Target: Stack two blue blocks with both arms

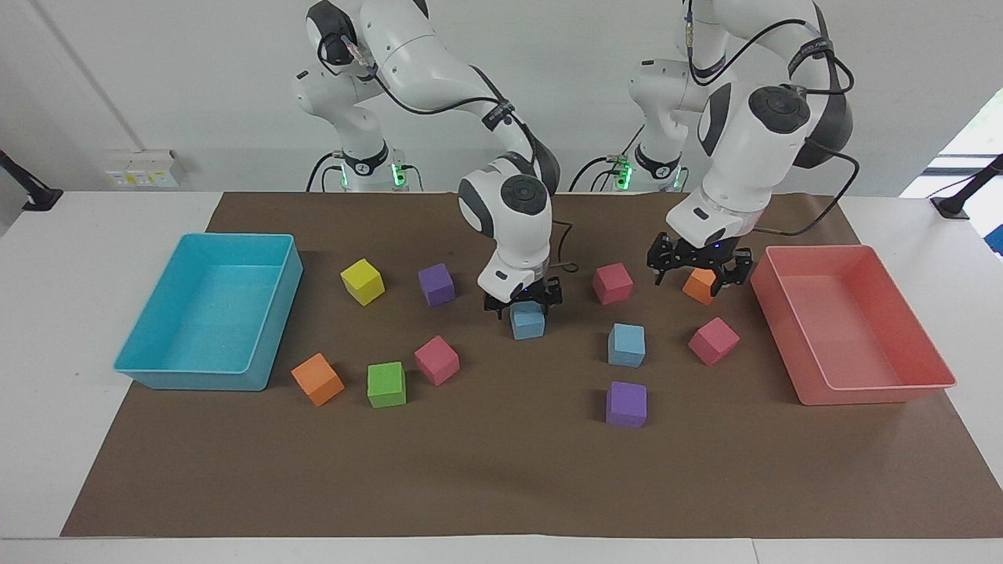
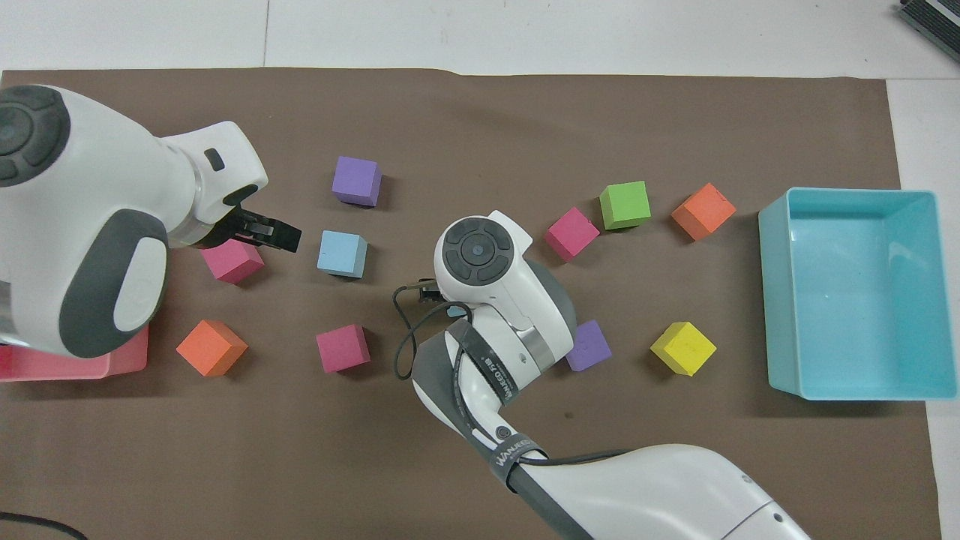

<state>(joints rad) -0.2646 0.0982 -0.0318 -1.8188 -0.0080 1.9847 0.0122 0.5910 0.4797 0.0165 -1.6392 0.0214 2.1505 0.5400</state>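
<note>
Facing view: right fingers (image 1: 553,295) apart over matte blue cube (image 1: 528,323); left fingers (image 1: 659,268) apart.

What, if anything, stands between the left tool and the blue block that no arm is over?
Nothing visible does. The open left tool hangs beside a pink cube, and only bare mat separates it from that blue block.

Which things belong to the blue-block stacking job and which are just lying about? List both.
Job:
- blue block under the right gripper
- second blue block
- left gripper, open

Lying about:
- purple cubes
- pink cubes
- orange cubes
- yellow cube
- green cube
- cyan tray
- pink tray
</note>
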